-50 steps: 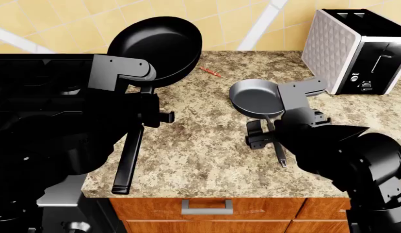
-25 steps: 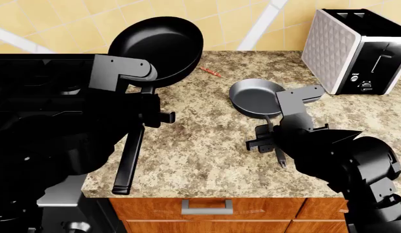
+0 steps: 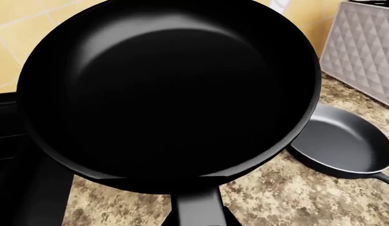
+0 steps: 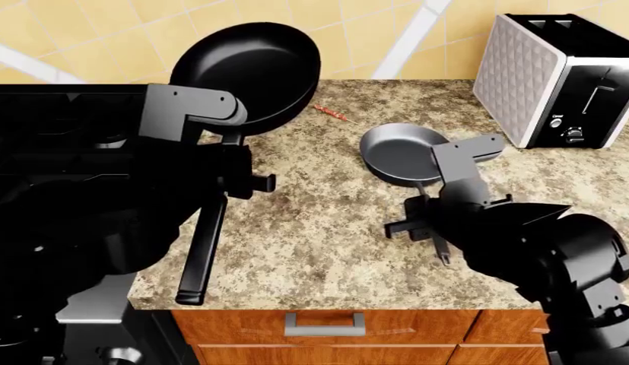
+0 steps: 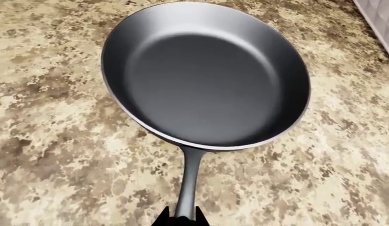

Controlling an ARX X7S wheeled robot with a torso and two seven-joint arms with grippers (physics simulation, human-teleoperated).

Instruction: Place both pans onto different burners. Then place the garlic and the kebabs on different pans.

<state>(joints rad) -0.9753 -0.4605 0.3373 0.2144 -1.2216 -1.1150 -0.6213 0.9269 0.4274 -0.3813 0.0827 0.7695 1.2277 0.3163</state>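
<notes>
- Left wrist view: we saw the large black pan [image 3: 169, 94] fill most of the picture, its bowl empty and its flat handle running down toward the camera. The tips of our left gripper's jaws showed at the bottom edge, on either side of the handle. Past the big pan's rim lay the small grey pan [image 3: 345, 143], also empty, resting on the granite counter [image 3: 295, 197] with the toaster [image 3: 363, 52] beyond it.
- Head view: we found the large black pan tilted and raised over the counter's back edge by the stove [image 4: 50, 122], against the tiled wall. Our left gripper [image 4: 236, 181] was closed on its handle, which reached down nearly to the counter's front edge. The small grey pan sat near the counter's middle, toward the toaster at the back right corner. Our right gripper [image 4: 424, 222] was at its thin handle. The kebabs [image 4: 329, 112] lay on the counter near the back edge, between the two pans and in neither. Open granite stretched from the pans to the front edge.
- Right wrist view: we saw the small grey pan empty, flat on the counter, its handle [image 5: 189, 183] running in between our right gripper's jaws, which were closed on it. Bare counter ringed the pan on every side.
</notes>
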